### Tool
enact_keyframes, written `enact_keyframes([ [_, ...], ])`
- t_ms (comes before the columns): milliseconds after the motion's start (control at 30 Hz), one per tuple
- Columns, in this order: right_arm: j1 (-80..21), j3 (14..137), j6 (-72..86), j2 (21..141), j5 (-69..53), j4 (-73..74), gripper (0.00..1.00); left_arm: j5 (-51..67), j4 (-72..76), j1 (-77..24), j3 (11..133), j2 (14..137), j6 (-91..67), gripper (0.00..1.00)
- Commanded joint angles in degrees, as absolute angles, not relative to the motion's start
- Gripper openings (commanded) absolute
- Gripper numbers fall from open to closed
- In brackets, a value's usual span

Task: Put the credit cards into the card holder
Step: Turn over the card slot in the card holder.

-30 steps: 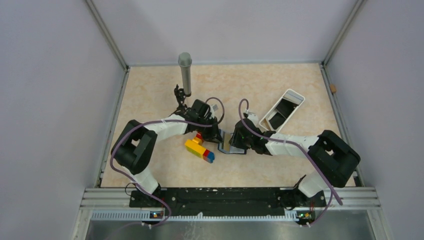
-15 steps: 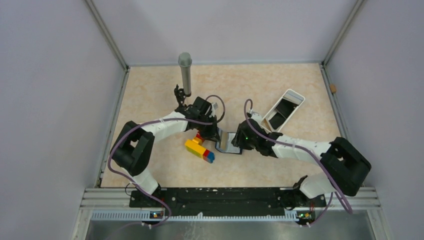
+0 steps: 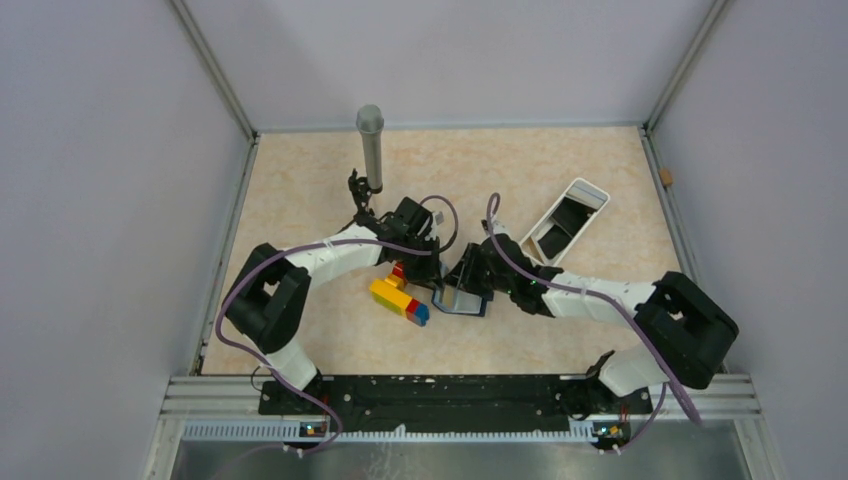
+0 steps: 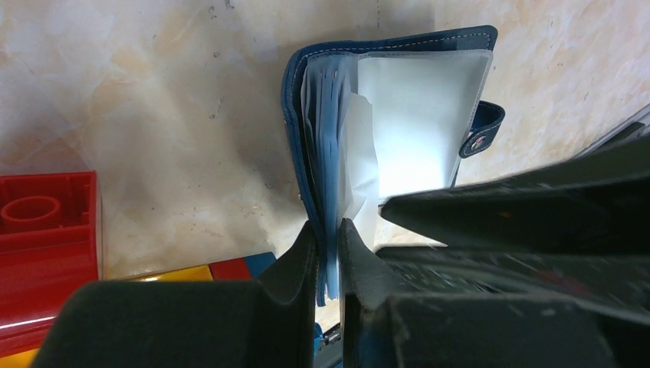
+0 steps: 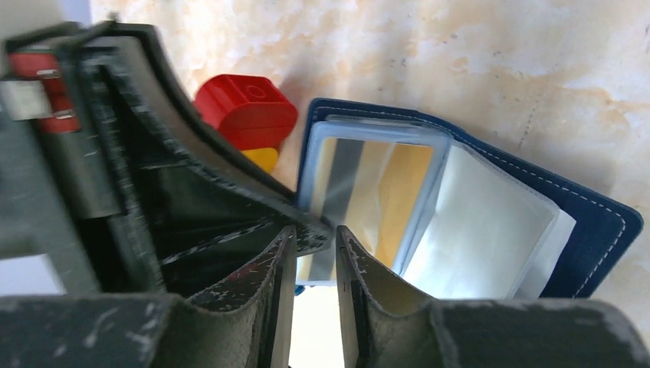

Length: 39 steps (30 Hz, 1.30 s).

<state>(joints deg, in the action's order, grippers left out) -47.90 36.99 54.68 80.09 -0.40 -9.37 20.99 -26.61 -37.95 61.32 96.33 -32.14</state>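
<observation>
Plainly, everything turns on the middle of the tabletop (image 3: 560, 340), a little toward its near edge, where the navy card holder (image 3: 462, 300) lies open between the two arms. The left gripper (image 4: 328, 234) is clamped on it. Its fingers pinch the cover and a sheaf of clear leaves along the side nearest the toy bricks (image 3: 400, 296), and the rest of the leaves fan away toward the right arm.

The right gripper (image 5: 315, 234) comes at the holder from the opposite side, the one toward the tabletop's right edge. Its fingertips sit right at the near end of the yellow-gold card (image 5: 402, 180). That card lies flat within a clear sleeve (image 5: 375, 129), its long axis running away from the right fingertips toward the far edge of the holder. A grey band runs alongside the gold, and I cannot tell whether it is a stripe on that card or the greyish card itself.

The right jaws are drawn close with only a slim gap. I cannot tell whether they nip the card's edge or merely hang over it.

To my eye the right arm is the nearer to the card and lined up with its length, so a push along that line would seat it while the left arm steadies the holder.
</observation>
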Motion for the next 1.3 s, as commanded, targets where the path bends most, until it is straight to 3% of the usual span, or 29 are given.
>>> enact_keyframes([
  [0, -48.1, 36.4, 56.2, 84.0, -1.2, -13.1, 0.24, 21.5, -26.0, -38.3, 63.1, 95.6, -31.1, 0.09],
  [400, -47.2, 33.6, 58.8, 86.2, 3.6, -8.4, 0.19, 23.6, -23.9, -39.3, 63.2, 95.4, -31.6, 0.16],
  [500, -46.9, 32.1, 59.8, 86.1, 3.5, -9.1, 0.19, 24.8, -22.3, -39.4, 63.2, 95.5, -32.9, 0.23],
  [833, -45.6, 29.8, 60.7, 86.9, 1.9, -11.6, 0.19, 26.2, -19.3, -39.8, 62.6, 95.5, -35.2, 0.31],
  [1267, -45.4, 29.7, 60.8, 86.8, 1.9, -11.6, 0.18, 24.9, -20.0, -39.7, 62.4, 96.3, -34.9, 0.31],
])
